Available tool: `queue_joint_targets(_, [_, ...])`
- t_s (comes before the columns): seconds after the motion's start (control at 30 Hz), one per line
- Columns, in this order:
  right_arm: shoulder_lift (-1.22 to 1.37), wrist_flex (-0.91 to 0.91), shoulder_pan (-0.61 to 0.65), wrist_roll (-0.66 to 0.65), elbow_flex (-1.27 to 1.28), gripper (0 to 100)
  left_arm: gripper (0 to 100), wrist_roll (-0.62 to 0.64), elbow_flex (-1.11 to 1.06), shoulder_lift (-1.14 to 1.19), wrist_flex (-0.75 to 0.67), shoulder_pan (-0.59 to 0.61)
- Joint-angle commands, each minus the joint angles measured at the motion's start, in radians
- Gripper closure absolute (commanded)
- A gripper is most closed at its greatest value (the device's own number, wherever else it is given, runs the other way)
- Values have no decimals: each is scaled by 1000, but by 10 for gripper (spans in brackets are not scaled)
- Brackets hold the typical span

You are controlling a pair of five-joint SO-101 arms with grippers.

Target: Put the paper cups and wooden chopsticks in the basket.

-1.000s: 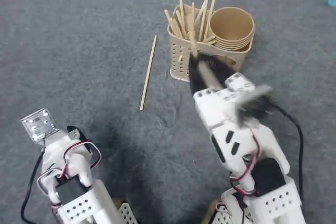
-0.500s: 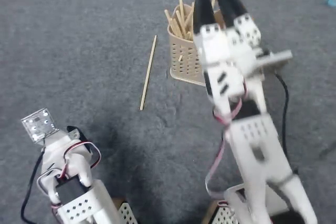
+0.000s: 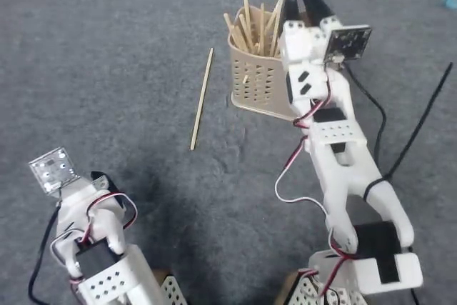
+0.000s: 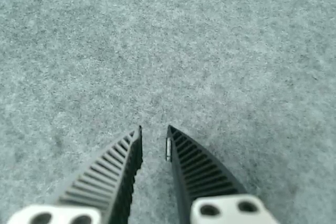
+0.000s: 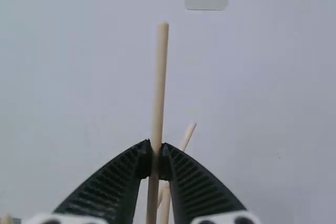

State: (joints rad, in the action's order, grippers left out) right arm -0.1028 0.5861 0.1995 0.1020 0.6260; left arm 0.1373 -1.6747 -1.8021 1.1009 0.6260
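right pincer: has moved over the basket, clamps held chopstick upright, release seems next | left pincer: narrow gap, empty, near left | loose chopstick: left of basket, waits

We see the worktop covered in rough, matt grey cloth, the basket in smooth beige plastic, the chopstick in pale, matt bare wood, and the right hand in ribbed, matt black plastic.

Left end effector, tips slightly parted, apparently above grey carpet.
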Motion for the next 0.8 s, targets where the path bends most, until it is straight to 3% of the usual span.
queue_joint_targets(0.0, [-45,15,10,12,31,956,930,-12,5,-18,0,-2])
queue_joint_targets(0.17, [-130,-48,13,11,46,794,930,-12,5,-18,0,-2])
queue_joint_targets(0.3, [-320,-205,13,20,46,790,930,-12,5,-18,0,-2])
queue_joint_targets(0.43, [-582,-427,5,109,44,793,930,-12,5,-18,0,-2])
queue_joint_targets(0.6, [-952,-964,4,157,48,815,930,-12,5,-18,0,-2])
queue_joint_targets(0.77, [-1176,-1419,10,167,54,998,930,-12,5,-18,0,-2])
